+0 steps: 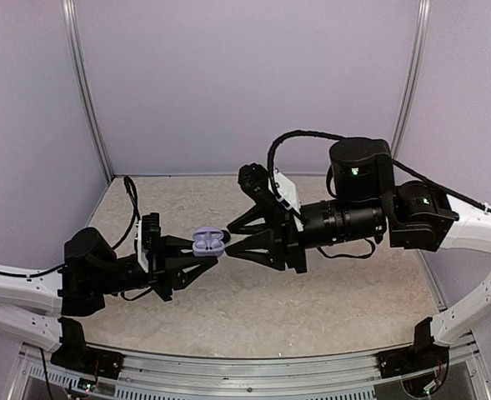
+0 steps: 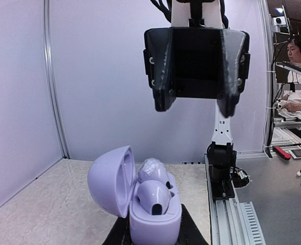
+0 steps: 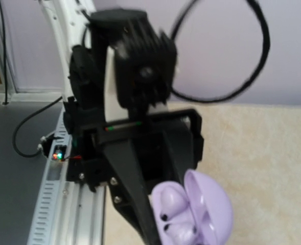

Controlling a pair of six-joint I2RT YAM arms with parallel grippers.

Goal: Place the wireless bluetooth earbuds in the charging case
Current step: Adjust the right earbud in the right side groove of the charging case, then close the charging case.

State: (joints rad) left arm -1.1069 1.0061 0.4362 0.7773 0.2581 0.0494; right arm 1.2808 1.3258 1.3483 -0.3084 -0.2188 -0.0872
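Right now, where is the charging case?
The charging case sits left of centre in the top view, lid open, held in the left pincer, the right pincer just to its right.

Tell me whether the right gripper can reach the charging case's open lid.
Probably yes: the right gripper sits just beside the charging case held in the left gripper, its lid open, with nothing between them.

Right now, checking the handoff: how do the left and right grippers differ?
The left gripper is shut on the open charging case; the right gripper holds nothing. The left's jaws pinch the case's base; the right's stand apart. Both are black grippers facing each other.
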